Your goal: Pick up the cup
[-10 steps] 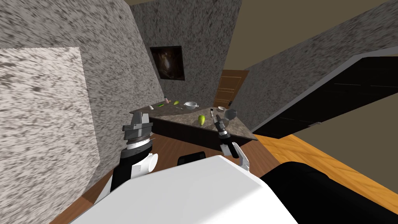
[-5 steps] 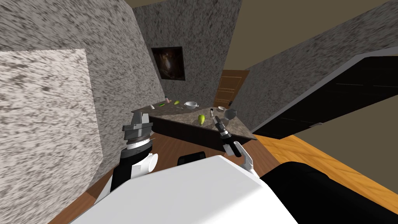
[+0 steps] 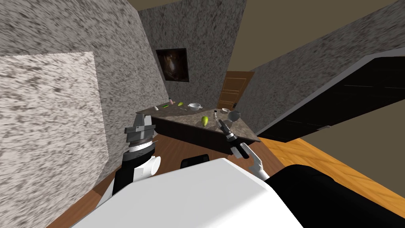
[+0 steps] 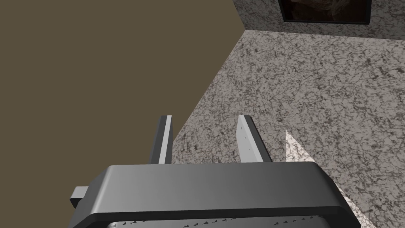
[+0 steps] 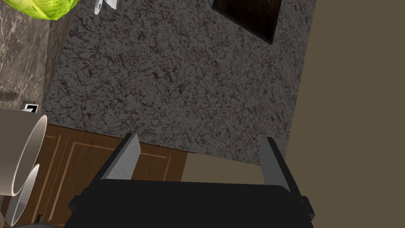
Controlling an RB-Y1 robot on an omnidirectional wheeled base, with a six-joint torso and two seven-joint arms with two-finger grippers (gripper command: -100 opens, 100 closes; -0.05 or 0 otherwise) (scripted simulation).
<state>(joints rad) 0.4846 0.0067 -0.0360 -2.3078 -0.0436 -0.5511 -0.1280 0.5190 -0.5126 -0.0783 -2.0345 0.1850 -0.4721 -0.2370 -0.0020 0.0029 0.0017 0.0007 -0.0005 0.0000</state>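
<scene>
Cut off by the picture's edge in the right wrist view: pale cup (image 5: 16,146), only part of its side and round rim visible, well outside one finger of the right pincer (image 5: 199,138). Fingers there spread wide, gripping nothing. Close beside the cup, a second thin pale rim, hard to identify, and a small black-and-white item (image 5: 31,107), any marking too small to read.

In the head view, middle of frame: cup small and grey toward the right end of the marbled counter (image 3: 174,115), just beyond the right pincer's tips. Further left on it: green fruit (image 3: 205,120), white bowl (image 3: 194,106). Centre-left: left pincer (image 4: 205,116), fingers parted, empty.
</scene>
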